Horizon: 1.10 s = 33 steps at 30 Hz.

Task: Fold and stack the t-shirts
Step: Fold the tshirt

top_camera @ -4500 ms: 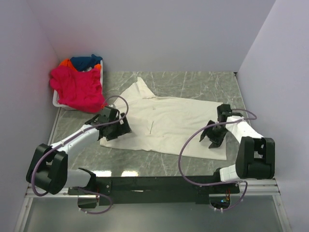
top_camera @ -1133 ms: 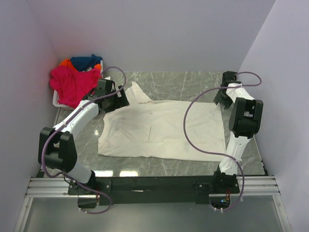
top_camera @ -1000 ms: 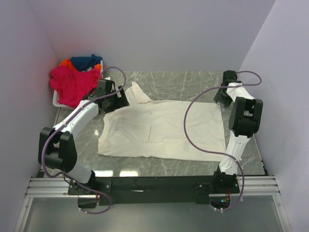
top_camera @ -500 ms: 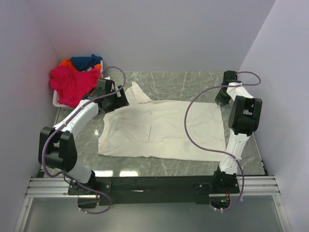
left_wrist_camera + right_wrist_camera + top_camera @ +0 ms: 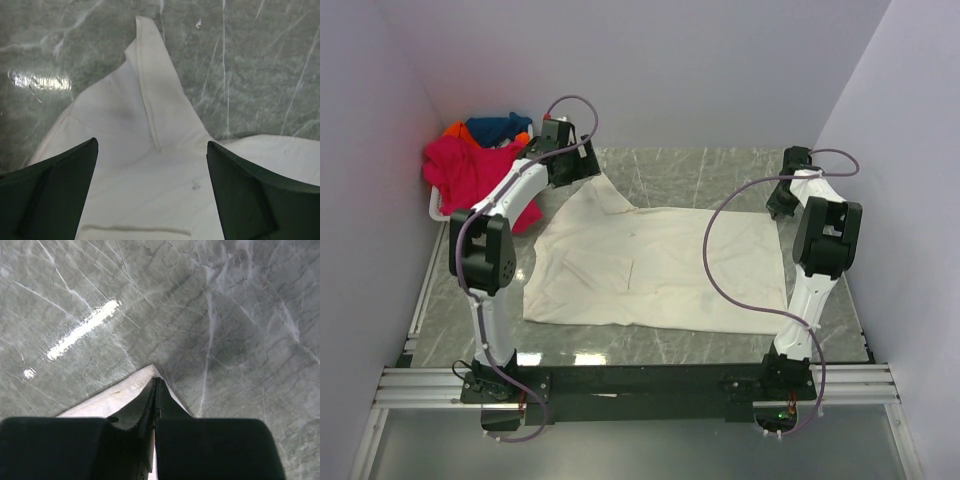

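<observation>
The cream t-shirt (image 5: 655, 265) lies spread flat on the marble table, one sleeve (image 5: 150, 95) pointing toward the back left. My left gripper (image 5: 152, 144) hangs open just above that sleeve, near the basket (image 5: 577, 165), and touches no cloth. At the shirt's far right corner my right gripper (image 5: 156, 381) is shut on the cloth corner (image 5: 120, 392), by the right wall (image 5: 779, 205). A pink t-shirt (image 5: 465, 175), a dark blue one (image 5: 500, 127) and an orange one (image 5: 453, 130) are heaped in the basket.
The white plastic basket (image 5: 435, 208) stands in the back left corner against the wall. Lavender walls close in the table on the left, back and right. Bare marble (image 5: 720, 170) shows behind the shirt, and a strip (image 5: 660, 345) in front of it.
My left arm has swung back from the shirt's left shoulder to above the sleeve, still open. My right gripper has closed on the far right corner.
</observation>
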Available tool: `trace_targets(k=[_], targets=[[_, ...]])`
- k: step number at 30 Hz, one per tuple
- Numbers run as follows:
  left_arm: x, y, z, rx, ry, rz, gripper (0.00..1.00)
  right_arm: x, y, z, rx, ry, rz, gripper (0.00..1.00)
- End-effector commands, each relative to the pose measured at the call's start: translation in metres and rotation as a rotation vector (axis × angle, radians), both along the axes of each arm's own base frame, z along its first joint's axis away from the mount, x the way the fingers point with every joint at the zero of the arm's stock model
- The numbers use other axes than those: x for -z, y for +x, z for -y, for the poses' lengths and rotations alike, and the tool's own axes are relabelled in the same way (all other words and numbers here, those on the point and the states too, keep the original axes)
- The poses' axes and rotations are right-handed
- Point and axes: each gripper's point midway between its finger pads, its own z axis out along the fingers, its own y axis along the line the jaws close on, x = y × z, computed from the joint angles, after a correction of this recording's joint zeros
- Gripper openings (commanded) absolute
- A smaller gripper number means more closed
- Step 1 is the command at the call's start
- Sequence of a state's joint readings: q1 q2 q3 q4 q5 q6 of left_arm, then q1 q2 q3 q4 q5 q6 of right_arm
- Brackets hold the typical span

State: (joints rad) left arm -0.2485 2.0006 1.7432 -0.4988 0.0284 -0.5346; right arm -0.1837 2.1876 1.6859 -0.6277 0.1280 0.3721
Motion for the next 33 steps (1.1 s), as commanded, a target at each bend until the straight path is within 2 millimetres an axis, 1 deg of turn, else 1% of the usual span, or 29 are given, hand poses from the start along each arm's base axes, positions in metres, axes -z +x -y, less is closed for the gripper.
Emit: trace_targets(k=[1, 2, 3, 4, 5, 6, 7, 9, 10, 11, 14, 15, 18, 19, 21, 22, 24, 25, 27, 28, 30, 31, 32, 33], targets=[[-0.01, 0.026, -0.004, -0.001, 0.015, 0.039, 0.95, -0.002, 0.004, 0.005, 0.002, -0.002, -0.007, 0.0], [0.004, 0.033, -0.005, -0.006, 0.018, 0.026, 0.95, -0.002, 0.003, 0.005, 0.001, -0.002, -0.011, 0.0], [0.002, 0.04, -0.004, -0.006, 0.012, 0.037, 0.94, -0.002, 0.002, 0.005, -0.001, -0.001, -0.011, 0.0], [0.005, 0.044, -0.004, -0.014, 0.01, 0.036, 0.94, -0.002, 0.002, 0.005, 0.0, -0.002, -0.009, 0.0], [0.021, 0.048, -0.006, -0.019, 0.017, 0.014, 0.91, -0.002, -0.001, 0.005, -0.002, 0.0, -0.012, 0.0], [0.025, 0.053, -0.006, -0.025, 0.016, 0.018, 0.9, -0.002, -0.002, 0.004, -0.004, 0.001, -0.013, 0.0], [0.034, 0.058, -0.004, -0.023, 0.008, 0.01, 0.89, -0.002, -0.003, 0.004, -0.003, -0.001, -0.013, 0.0], [0.04, 0.066, -0.005, -0.025, 0.004, 0.02, 0.85, -0.002, -0.005, 0.004, -0.004, 0.001, -0.013, 0.0], [0.04, 0.071, -0.005, -0.027, 0.003, 0.031, 0.84, -0.001, -0.006, 0.004, -0.002, 0.002, -0.012, 0.0], [0.049, 0.075, -0.005, -0.029, 0.006, 0.027, 0.83, -0.001, -0.007, 0.003, -0.002, 0.004, -0.012, 0.0], [0.055, 0.086, -0.005, -0.024, 0.011, 0.055, 0.79, -0.001, -0.006, 0.003, 0.001, 0.005, -0.011, 0.0], [0.056, 0.09, -0.006, -0.028, 0.014, 0.064, 0.76, -0.001, -0.006, 0.003, 0.001, 0.007, -0.012, 0.0], [0.06, 0.098, -0.006, -0.026, 0.014, 0.086, 0.73, 0.0, -0.006, 0.003, 0.001, 0.009, -0.015, 0.0], [0.064, 0.1, -0.005, -0.023, 0.009, 0.088, 0.73, -0.001, -0.005, 0.003, 0.001, 0.009, -0.012, 0.0], [0.061, 0.108, -0.004, -0.018, 0.0, 0.122, 0.73, -0.001, -0.004, 0.003, 0.0, 0.01, -0.011, 0.0], [0.066, 0.11, -0.003, -0.019, -0.001, 0.121, 0.73, -0.002, -0.003, 0.003, 0.0, 0.009, -0.007, 0.0], [0.064, 0.117, -0.002, -0.019, -0.004, 0.139, 0.73, -0.002, -0.003, 0.002, -0.002, 0.01, -0.007, 0.0], [0.072, 0.119, -0.002, -0.023, 0.0, 0.13, 0.73, -0.002, -0.003, 0.003, 0.0, 0.012, -0.006, 0.0], [0.073, 0.124, -0.002, -0.034, -0.006, 0.138, 0.73, -0.002, -0.001, 0.002, -0.002, 0.018, -0.003, 0.0], [0.079, 0.125, -0.002, -0.039, -0.01, 0.132, 0.73, -0.002, -0.001, 0.002, -0.001, 0.019, -0.001, 0.0], [0.08, 0.129, 0.0, -0.047, -0.024, 0.147, 0.7, -0.002, 0.0, 0.001, -0.003, 0.025, 0.002, 0.0], [0.085, 0.13, 0.0, -0.053, -0.03, 0.143, 0.68, -0.003, 0.002, 0.001, -0.003, 0.025, 0.006, 0.0], [0.086, 0.132, 0.001, -0.056, -0.034, 0.145, 0.67, -0.002, 0.001, 0.0, -0.004, 0.027, 0.005, 0.0], [0.085, 0.135, 0.001, -0.063, -0.042, 0.152, 0.67, -0.003, 0.002, 0.0, -0.006, 0.031, 0.009, 0.0]])
